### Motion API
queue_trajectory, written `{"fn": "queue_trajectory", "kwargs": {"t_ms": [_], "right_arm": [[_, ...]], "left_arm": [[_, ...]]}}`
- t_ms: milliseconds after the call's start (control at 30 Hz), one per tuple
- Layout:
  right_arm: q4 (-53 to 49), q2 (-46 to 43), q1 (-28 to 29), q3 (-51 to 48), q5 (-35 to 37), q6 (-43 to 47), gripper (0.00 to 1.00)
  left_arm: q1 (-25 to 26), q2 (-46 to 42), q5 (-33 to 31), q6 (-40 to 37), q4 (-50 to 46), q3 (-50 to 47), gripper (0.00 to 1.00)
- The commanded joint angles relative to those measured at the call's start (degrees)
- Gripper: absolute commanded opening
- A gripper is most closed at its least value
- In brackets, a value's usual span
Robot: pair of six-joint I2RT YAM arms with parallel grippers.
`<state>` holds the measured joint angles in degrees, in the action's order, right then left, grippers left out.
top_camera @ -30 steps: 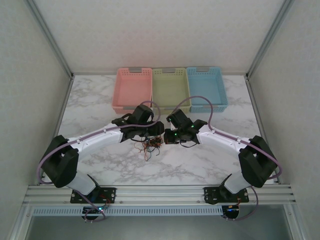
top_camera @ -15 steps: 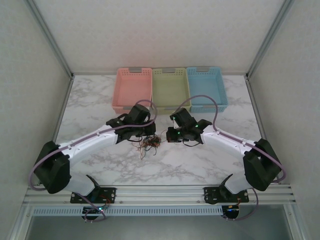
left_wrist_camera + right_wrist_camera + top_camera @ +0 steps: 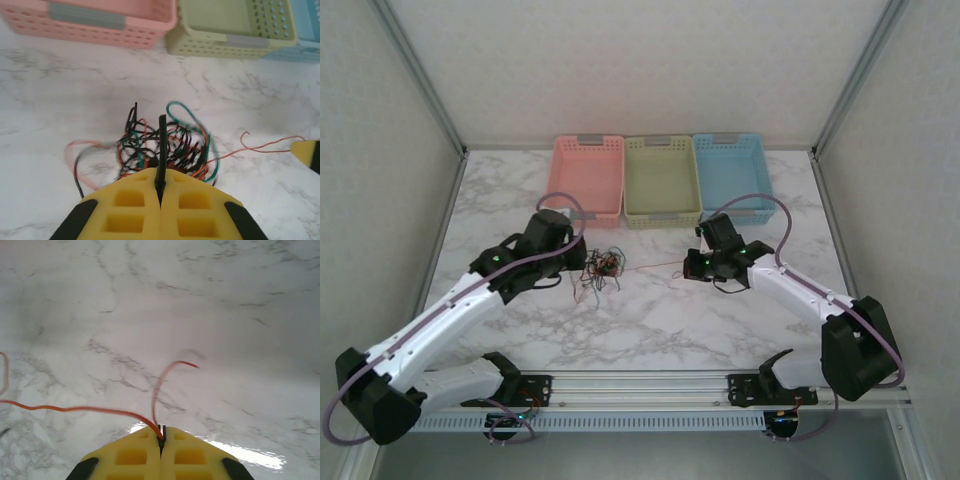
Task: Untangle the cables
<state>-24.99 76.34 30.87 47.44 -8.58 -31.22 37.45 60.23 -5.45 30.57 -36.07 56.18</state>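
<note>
The left gripper was pinched shut on the knotted cables left of centre frame. The right gripper clamped an orange-red strand stretched between them. A harder pull risked cinching the knot or the wire slipping free. Counted: one clump, two grippers, three baskets: pink basket, green basket, blue basket.

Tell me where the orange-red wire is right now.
In the top view, the orange-red wire stretches mid-table, from the clump at the left gripper across to the right gripper.
</note>
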Motion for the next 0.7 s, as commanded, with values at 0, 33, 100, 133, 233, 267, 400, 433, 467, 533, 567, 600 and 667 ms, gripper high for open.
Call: {"fn": "queue_trajectory", "kwargs": {"t_ms": [0, 33, 100, 133, 233, 267, 400, 433, 467, 533, 567, 600, 667], "right_arm": [[-2.3, -1.6, -2.5, -1.5, 1.4, 1.7, 0.0], [-2.6, -1.6, -3.1, -1.6, 1.5, 1.9, 0.0], [-3.4, -1.8, -4.4, -1.8, 1.9, 2.5, 0.0], [-3.6, -1.9, -4.9, -1.8, 2.2, 2.7, 0.0], [-5.0, -2.4, -6.9, -1.9, 3.6, 3.2, 0.0], [-5.5, -2.6, -7.8, -2.0, 3.7, 3.4, 0.0], [-6.9, -3.9, -12.1, -2.7, 5.1, 3.4, 0.0], [-7.2, -4.2, -13.2, -2.9, 5.3, 3.3, 0.0], [-7.4, -4.7, -14.8, -3.3, 5.5, 3.3, 0.0], [-7.8, -5.6, -17.2, -4.0, 6.3, 3.3, 0.0], [-8.0, -5.9, -18.6, -4.2, 6.7, 3.3, 0.0], [-8.1, -6.2, -19.8, -4.5, 6.9, 3.0, 0.0], [-8.2, -7.0, -21.8, -4.9, 8.2, 2.1, 0.0]], "left_arm": [[-2.3, -3.5, -2.2, -1.9, -5.7, -1.1, 0.0], [-2.8, -4.2, -2.2, -2.1, -6.3, -1.1, 0.0], [-3.9, -5.6, -2.1, -2.4, -7.2, -1.1, 0.0], [-4.1, -6.1, -2.1, -2.6, -7.7, -1.2, 0.0], [-4.8, -7.2, -2.6, -3.2, -9.0, -1.0, 0.0], [-5.0, -7.4, -2.8, -3.4, -9.4, -0.9, 0.0], [-5.8, -8.5, -4.1, -4.3, -11.3, -0.4, 0.0], [-6.0, -8.8, -4.4, -4.6, -11.8, -0.3, 0.0], [-6.3, -9.2, -4.5, -4.9, -12.1, -0.2, 0.0], [-6.8, -9.8, -4.5, -5.5, -12.6, -0.2, 0.0], [-7.1, -9.9, -4.6, -5.7, -13.1, -0.1, 0.0], [-7.3, -10.1, -4.6, -5.9, -13.7, 0.0, 0.0], [-7.6, -10.6, -5.1, -6.3, -14.4, 0.3, 0.0]]}}
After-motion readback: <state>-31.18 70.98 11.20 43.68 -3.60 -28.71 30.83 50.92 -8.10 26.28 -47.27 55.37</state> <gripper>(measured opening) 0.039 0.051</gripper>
